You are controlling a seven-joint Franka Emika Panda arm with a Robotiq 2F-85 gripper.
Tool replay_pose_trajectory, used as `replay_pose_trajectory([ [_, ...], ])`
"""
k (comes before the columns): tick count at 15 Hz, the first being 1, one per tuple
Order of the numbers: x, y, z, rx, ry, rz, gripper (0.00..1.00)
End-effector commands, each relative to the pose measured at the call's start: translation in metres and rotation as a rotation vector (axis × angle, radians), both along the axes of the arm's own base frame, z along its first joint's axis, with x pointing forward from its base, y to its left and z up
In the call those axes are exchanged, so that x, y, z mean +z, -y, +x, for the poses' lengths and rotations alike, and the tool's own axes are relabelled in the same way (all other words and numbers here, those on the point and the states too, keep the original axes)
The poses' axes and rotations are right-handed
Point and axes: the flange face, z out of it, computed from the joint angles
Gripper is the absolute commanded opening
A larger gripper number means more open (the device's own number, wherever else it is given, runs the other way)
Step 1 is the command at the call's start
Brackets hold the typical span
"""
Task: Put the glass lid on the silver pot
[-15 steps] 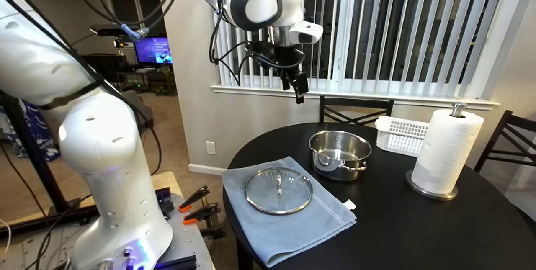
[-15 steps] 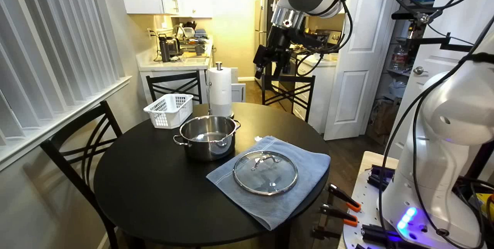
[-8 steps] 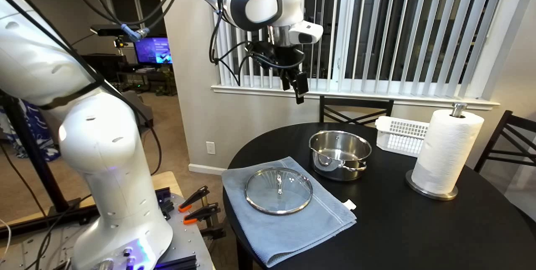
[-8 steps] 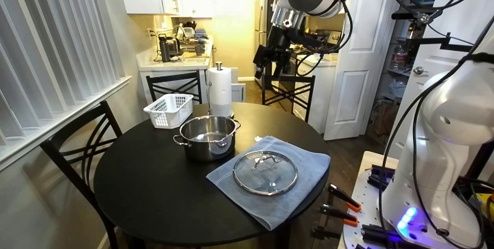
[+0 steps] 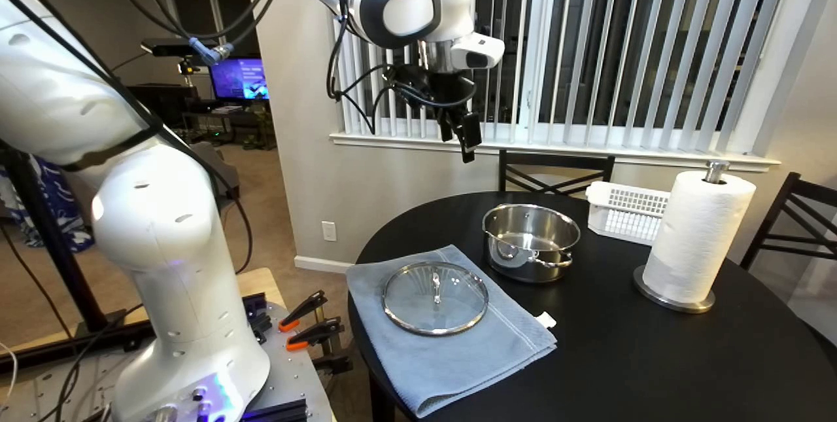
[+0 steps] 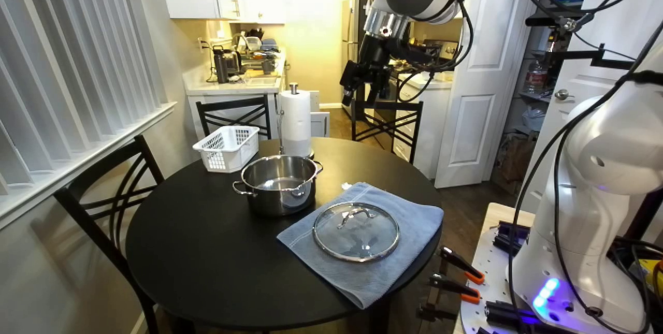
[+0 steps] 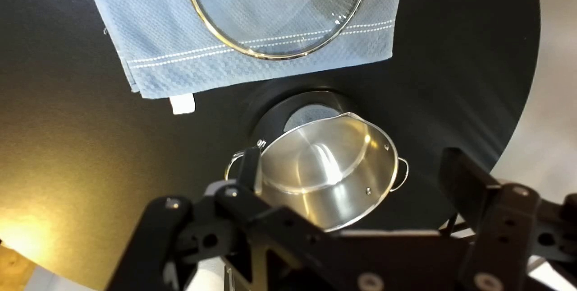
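Observation:
The glass lid (image 5: pixel 418 307) lies flat on a folded blue towel (image 5: pixel 471 369), its metal handle upward. It also shows in an exterior view (image 6: pixel 357 241) and is cut off at the top of the wrist view (image 7: pixel 279 25). The silver pot (image 5: pixel 523 258) stands uncovered and empty beside the towel; it shows in an exterior view (image 6: pixel 282 199) and the wrist view (image 7: pixel 329 164), partly hidden by a finger. My gripper (image 5: pixel 458 144) hangs high above the table, apart from lid and pot. Its fingers are wide apart with nothing between them, as the wrist view shows (image 7: pixel 351 160).
Everything stands on a round black table (image 5: pixel 654 356). A white basket (image 6: pixel 228 153) and a paper towel roll (image 6: pixel 296 124) on a holder stand behind the pot. Black chairs (image 6: pixel 119 209) surround the table. Orange-tipped clamps (image 5: pixel 314 330) stick out from the robot's base toward the table edge.

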Motion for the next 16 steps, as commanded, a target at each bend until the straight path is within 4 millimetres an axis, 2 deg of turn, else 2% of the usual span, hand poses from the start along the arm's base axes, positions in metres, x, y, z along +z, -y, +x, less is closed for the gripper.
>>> replay_pose_trajectory([
  [1,-0.034,-0.015,0.010,0.003,-0.053,0.041,1.00],
  [3,-0.074,-0.022,0.018,0.004,-0.093,0.004,1.00],
  [5,-0.113,-0.026,0.020,0.092,-0.110,-0.034,1.00],
  [7,-0.142,-0.031,0.020,0.206,-0.112,-0.080,1.00],
  [10,-0.171,-0.031,0.023,0.346,-0.125,-0.143,1.00],
  [16,-0.213,-0.032,0.023,0.630,-0.197,-0.263,1.00],
])
